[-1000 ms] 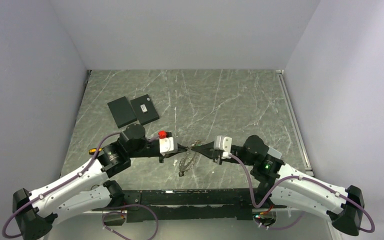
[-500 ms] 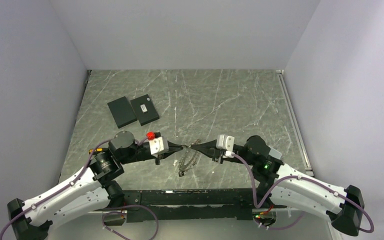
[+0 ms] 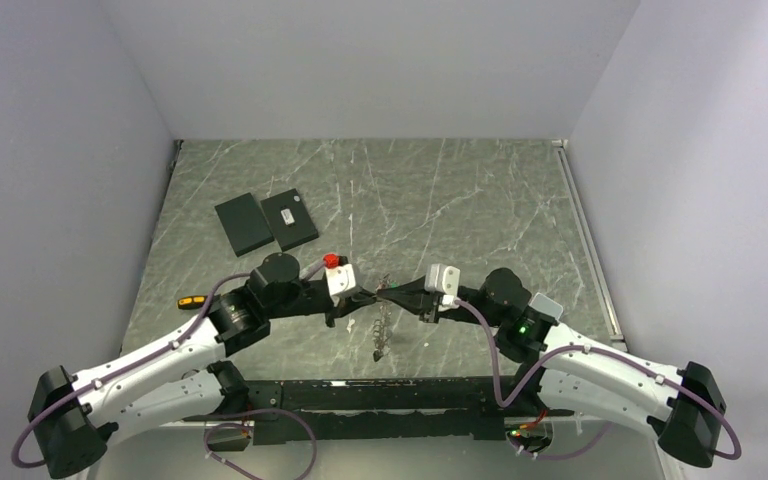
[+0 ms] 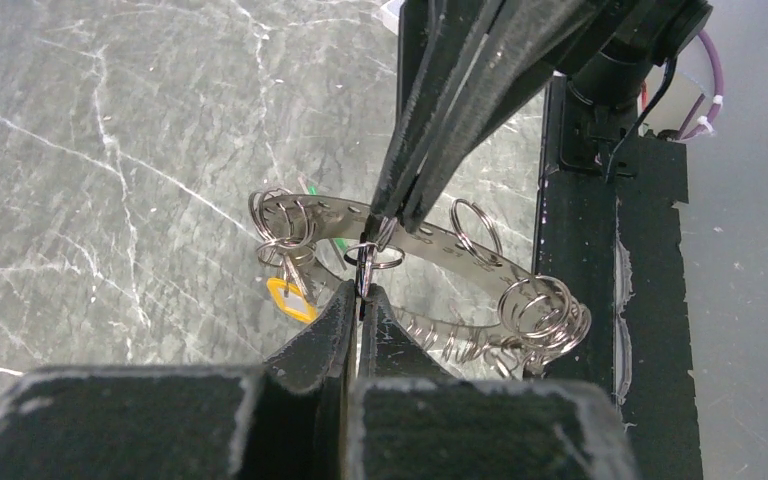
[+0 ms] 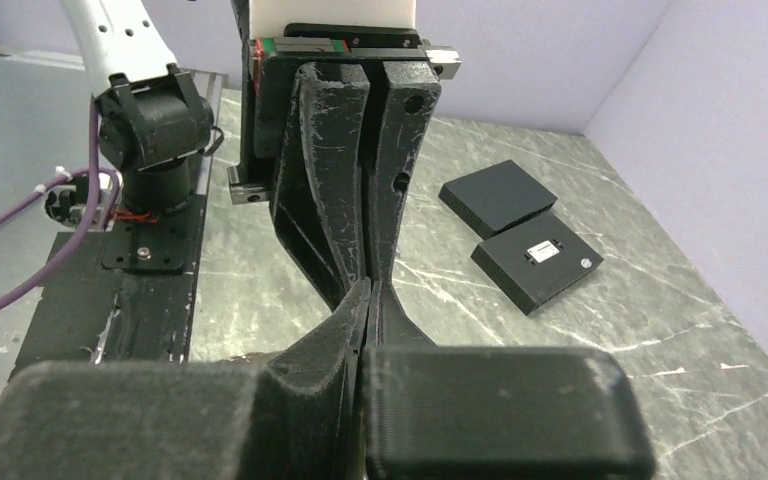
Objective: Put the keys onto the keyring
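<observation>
- Table [image 3: 480, 200]: green marble-look top, walled on three sides.
- Plates [image 3: 265, 221]: two flat black rectangles, side by side and touching, at 10 o'clock from the table's middle, close to the left arm as seen from above.
- Left gripper [image 3: 365, 296]: reaches in from 9 o'clock. Jaws pressed together, tips pinching a small ring of the keyring.
- Right gripper [image 3: 391, 291]: reaches in from 3 o'clock, tip to tip with the left. Jaws fully closed, tips on the same small ring just above the left tips.
- Keyring [image 4: 430, 240]: perforated metal strip carrying many split rings, with a green tag and a yellow tag. It hangs from the two grippers toward 6 o'clock. Whether its low end touches the table cannot be told.
- Key [image 3: 191, 301]: tiny, black with yellow. It lies on the table at 9 o'clock, beside the left arm and well apart from the keyring.
</observation>
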`<state>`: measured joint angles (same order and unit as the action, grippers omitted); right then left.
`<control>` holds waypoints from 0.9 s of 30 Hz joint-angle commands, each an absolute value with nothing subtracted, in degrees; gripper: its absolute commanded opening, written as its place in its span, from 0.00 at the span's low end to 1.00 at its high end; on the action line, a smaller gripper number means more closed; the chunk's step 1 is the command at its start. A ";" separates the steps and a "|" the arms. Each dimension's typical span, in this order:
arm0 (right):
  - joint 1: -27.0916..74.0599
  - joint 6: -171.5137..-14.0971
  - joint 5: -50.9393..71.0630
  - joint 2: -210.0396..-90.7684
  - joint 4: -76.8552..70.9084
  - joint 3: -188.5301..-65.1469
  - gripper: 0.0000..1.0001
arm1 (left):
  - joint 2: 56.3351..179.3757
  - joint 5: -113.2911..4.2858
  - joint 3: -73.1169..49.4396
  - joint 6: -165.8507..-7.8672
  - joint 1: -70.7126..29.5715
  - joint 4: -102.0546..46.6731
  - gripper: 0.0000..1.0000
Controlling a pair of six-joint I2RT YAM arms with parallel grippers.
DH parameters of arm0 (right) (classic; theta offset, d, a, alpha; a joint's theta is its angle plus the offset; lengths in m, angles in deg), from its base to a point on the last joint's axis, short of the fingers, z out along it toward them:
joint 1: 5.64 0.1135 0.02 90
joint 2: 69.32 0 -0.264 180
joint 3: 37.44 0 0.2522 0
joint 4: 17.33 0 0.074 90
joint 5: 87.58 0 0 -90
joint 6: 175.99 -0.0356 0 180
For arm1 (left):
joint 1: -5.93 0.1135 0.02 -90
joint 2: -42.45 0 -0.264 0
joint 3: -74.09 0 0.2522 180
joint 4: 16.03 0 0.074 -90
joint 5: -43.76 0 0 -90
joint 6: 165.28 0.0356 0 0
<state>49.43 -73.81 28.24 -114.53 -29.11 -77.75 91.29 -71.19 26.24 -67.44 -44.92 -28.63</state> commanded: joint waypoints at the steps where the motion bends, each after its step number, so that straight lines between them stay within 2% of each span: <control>1: 49.46 -74.17 30.75 -113.57 -42.99 -80.38 0.00 | 93.59 -67.82 23.92 -68.19 -45.02 -35.90 0.00; 6: 49.46 -73.05 29.27 -113.33 -43.06 -79.45 0.00 | 89.57 -70.54 25.33 -67.98 -45.12 -34.06 0.00; 8: 49.33 -72.69 28.93 -112.94 -42.57 -79.07 0.00 | 87.06 -71.44 25.30 -67.47 -45.07 -36.14 0.05; 10: 49.06 -72.92 29.22 -112.60 -43.02 -78.86 0.00 | 85.21 -71.94 24.95 -66.92 -45.11 -39.27 0.27; 11: 48.89 -73.05 29.69 -112.63 -42.89 -78.95 0.00 | 84.50 -72.66 24.62 -66.27 -45.07 -40.87 0.50; 12: 48.78 -73.11 30.21 -112.65 -42.73 -79.12 0.00 | 83.89 -73.33 24.16 -65.52 -45.08 -42.42 0.93; 13: 48.69 -73.26 30.71 -112.72 -42.69 -79.29 0.00 | 83.14 -73.79 23.60 -64.54 -45.07 -43.71 0.99; 17: 48.52 -74.16 32.85 -112.21 -42.90 -79.68 0.00 | 79.23 -71.57 21.35 -61.06 -45.06 -45.35 0.99; 22: 46.80 -77.34 39.84 -112.04 -42.77 -80.31 0.00 | 76.08 -72.37 20.76 -56.88 -45.07 -39.19 0.99; 25: 45.18 -80.66 44.47 -112.22 -45.12 -79.80 0.00 | 76.83 -75.13 19.23 -54.71 -45.05 -37.71 0.95; 26: 44.70 -81.64 46.50 -112.48 -45.45 -80.10 0.00 | 77.62 -76.22 18.44 -54.42 -45.05 -37.87 0.84; 27: 44.38 -82.29 48.11 -112.74 -45.49 -80.38 0.00 | 78.67 -77.11 17.28 -53.32 -45.06 -38.70 0.66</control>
<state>45.73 -77.81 39.33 -113.33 -37.65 -77.77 76.60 -72.87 21.74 -57.94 -45.05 -41.76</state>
